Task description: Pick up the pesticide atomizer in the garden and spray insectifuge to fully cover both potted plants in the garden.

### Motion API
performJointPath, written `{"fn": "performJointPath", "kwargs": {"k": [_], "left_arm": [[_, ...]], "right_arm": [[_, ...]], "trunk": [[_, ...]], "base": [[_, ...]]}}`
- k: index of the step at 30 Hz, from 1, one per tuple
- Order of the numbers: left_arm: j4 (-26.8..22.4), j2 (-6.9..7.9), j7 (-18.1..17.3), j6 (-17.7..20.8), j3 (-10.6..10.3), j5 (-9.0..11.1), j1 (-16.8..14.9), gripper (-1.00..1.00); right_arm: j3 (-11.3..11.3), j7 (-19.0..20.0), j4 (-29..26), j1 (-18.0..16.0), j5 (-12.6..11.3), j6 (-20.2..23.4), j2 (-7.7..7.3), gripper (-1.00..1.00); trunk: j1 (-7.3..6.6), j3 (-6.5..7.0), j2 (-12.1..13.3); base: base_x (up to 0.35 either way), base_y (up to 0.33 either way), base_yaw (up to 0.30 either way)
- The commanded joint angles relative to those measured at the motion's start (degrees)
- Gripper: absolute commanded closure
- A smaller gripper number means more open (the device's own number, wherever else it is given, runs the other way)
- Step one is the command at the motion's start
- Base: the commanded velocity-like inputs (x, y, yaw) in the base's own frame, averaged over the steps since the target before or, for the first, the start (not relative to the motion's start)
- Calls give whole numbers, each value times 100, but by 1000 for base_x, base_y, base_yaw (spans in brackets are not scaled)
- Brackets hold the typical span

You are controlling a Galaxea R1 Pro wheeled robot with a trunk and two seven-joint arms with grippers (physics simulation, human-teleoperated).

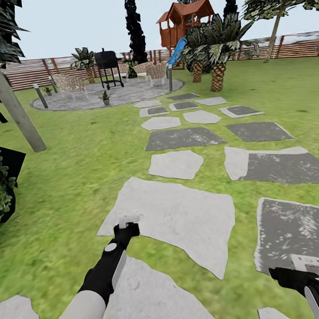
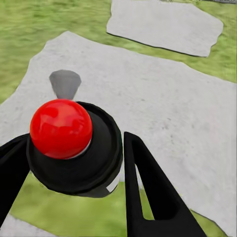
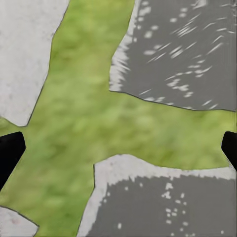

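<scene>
atomizer (image 2: 74, 148) clamped in left claw (image 2: 74, 197), arm outstretched.

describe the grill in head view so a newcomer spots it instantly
Follow the stepping stones to the round grey paved patio before the slatted fence. Near its middle, between the wicker chairs, stands the grill. It is the one all-black thing there, a boxy body on thin legs, unlike the pale woven chairs and slim grey lamp posts.
</scene>
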Motion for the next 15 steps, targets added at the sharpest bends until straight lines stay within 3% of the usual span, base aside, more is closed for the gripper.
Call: {"fn": "performJointPath", "kwargs": {"k": [1,9,15], "left_arm": [[-4,1,2,8,-6,4,-2,100],[-4,1,3,8,-6,4,-2,100],[-4,1,4,8,-6,4,-2,100]], "right_arm": [[-7,10,-6,-3,7,28,-4,-100],[-6,10,-6,-3,7,28,24,-100],[-11,13,-6,-3,7,35,0,-100]], "trunk": [[2,-5,-2],[2,-5,-2],[2,-5,-2]], "base": [[333,0,0],[334,2,154],[336,92,34]]}}
